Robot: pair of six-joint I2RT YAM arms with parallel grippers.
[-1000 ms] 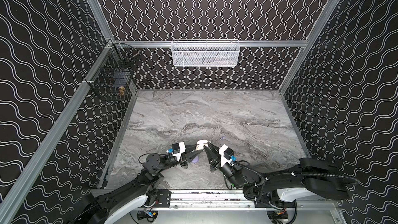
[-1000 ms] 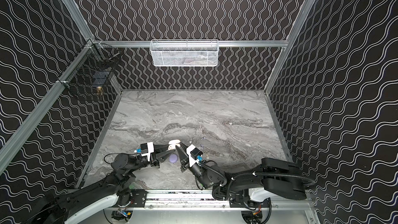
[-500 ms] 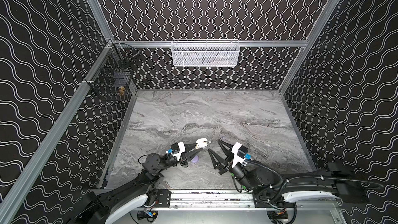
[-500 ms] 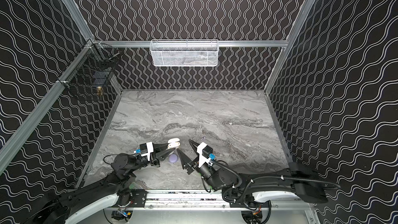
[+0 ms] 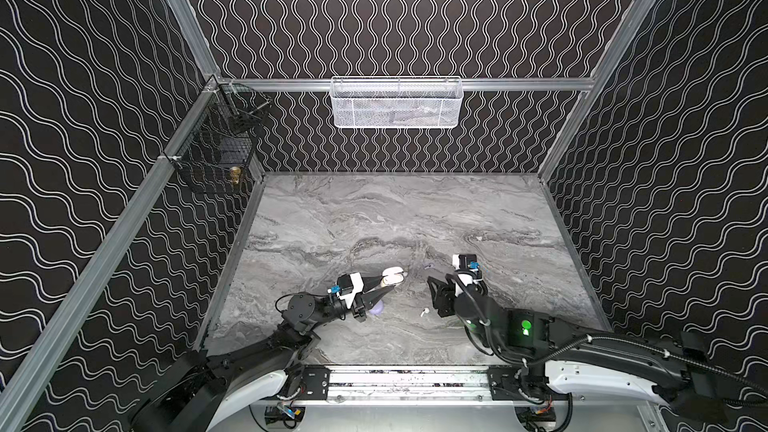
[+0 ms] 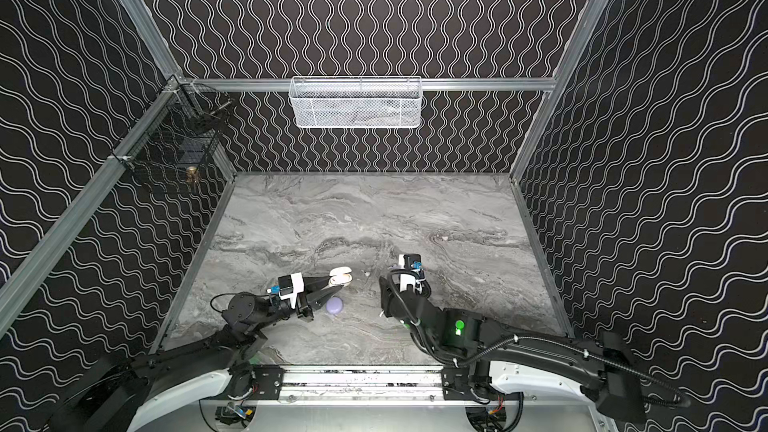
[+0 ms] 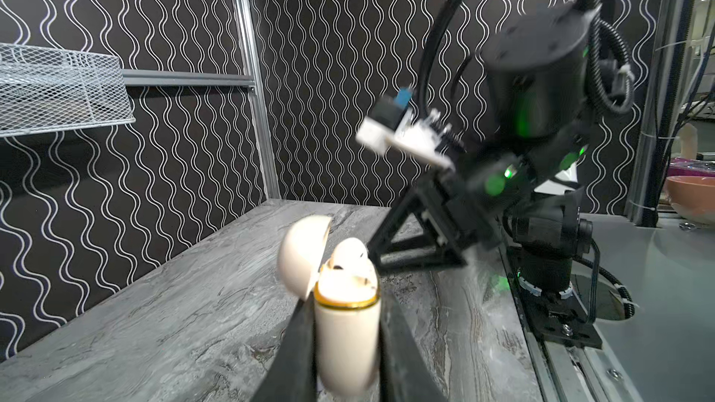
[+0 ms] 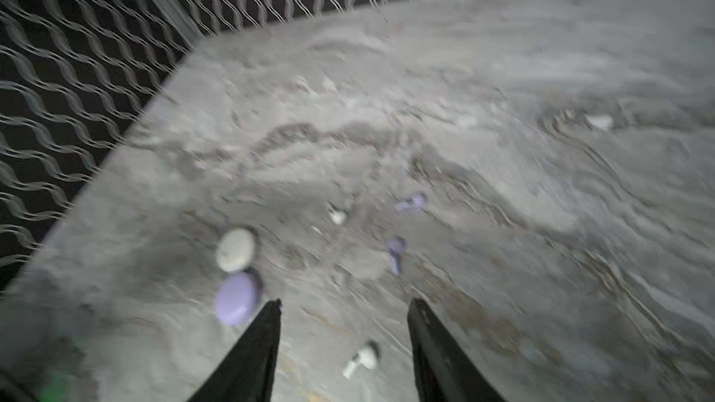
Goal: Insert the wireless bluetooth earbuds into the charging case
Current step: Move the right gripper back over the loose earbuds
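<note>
I see a grey marble-look bench [image 5: 374, 218], seemingly matt; cream case [image 7: 346, 330] smooth glossy plastic; basket [image 5: 395, 110] white metal mesh.

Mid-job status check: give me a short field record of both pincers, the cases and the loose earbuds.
left pincer: shut on cream case
cream case: lid open, one earbud sitting in it
right pincer: open, empty, over the table
white earbud: loose on table, closest to right pincer
purple case: closed, on table beside left pincer
purple earbuds: two, loose on table, apart from each other
</note>
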